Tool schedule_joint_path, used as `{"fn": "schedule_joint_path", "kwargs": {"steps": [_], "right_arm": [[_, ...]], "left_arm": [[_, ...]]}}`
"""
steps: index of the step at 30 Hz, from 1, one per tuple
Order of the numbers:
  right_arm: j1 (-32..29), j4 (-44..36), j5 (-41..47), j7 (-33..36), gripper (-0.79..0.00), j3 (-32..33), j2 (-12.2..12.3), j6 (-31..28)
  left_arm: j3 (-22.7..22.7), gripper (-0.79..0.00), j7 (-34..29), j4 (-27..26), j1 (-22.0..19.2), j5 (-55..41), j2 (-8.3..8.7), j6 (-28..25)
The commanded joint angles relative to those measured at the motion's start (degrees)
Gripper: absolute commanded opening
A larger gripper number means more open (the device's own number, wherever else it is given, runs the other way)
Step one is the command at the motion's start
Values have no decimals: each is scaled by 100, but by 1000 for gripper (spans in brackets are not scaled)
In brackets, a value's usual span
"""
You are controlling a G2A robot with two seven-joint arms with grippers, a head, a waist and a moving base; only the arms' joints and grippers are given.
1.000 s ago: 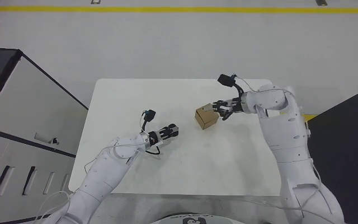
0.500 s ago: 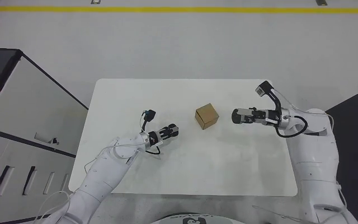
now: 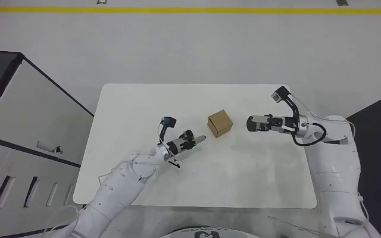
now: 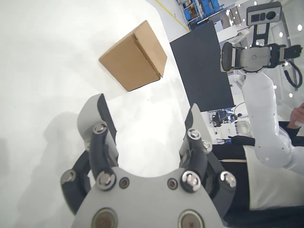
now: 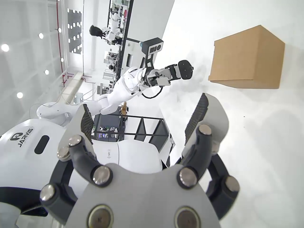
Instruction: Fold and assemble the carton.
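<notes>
A small brown carton (image 3: 219,123), closed into a cube, stands on the white table (image 3: 250,172) near its middle. It also appears as the carton (image 4: 135,58) and the carton (image 5: 248,60) in the two wrist views. My left gripper (image 3: 199,139) hangs just left of and nearer than the carton, a short gap away, open and empty; its fingers (image 4: 105,112) point at the box. My right gripper (image 3: 250,124) is to the carton's right, apart from it, open and empty. Across the table the right wrist view catches the left gripper (image 5: 184,69).
A dark cabinet (image 3: 27,113) stands off the table's left side and a black panel (image 3: 357,131) off its right. The table's front and far parts are bare white surface. A yellow floor line (image 3: 190,9) runs beyond the table.
One second ago the right gripper was at the carton; it has let go and pulled back to the right. The left gripper has moved forward toward the carton in the last half second.
</notes>
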Motion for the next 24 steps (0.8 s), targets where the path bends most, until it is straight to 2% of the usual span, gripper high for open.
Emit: {"fn": "schedule_joint_path", "kwargs": {"steps": [1, 5, 7, 13, 16, 24], "right_arm": [[0, 0, 0, 0, 0, 0, 0, 0], [0, 0, 0, 0, 0, 0, 0, 0], [0, 0, 0, 0, 0, 0, 0, 0], [0, 0, 0, 0, 0, 0, 0, 0], [0, 0, 0, 0, 0, 0, 0, 0], [0, 0, 0, 0, 0, 0, 0, 0]], "left_arm": [[-5, 0, -35, 3, 1, -46, 0, 12], [-5, 0, -35, 3, 1, -46, 0, 12], [-25, 0, 224, -38, -5, 135, -6, 9], [450, 0, 2081, -266, -89, 2815, -97, 358], [721, 0, 2653, -127, -253, 3925, -176, 905], [721, 0, 2653, -127, -253, 3925, -176, 905]]}}
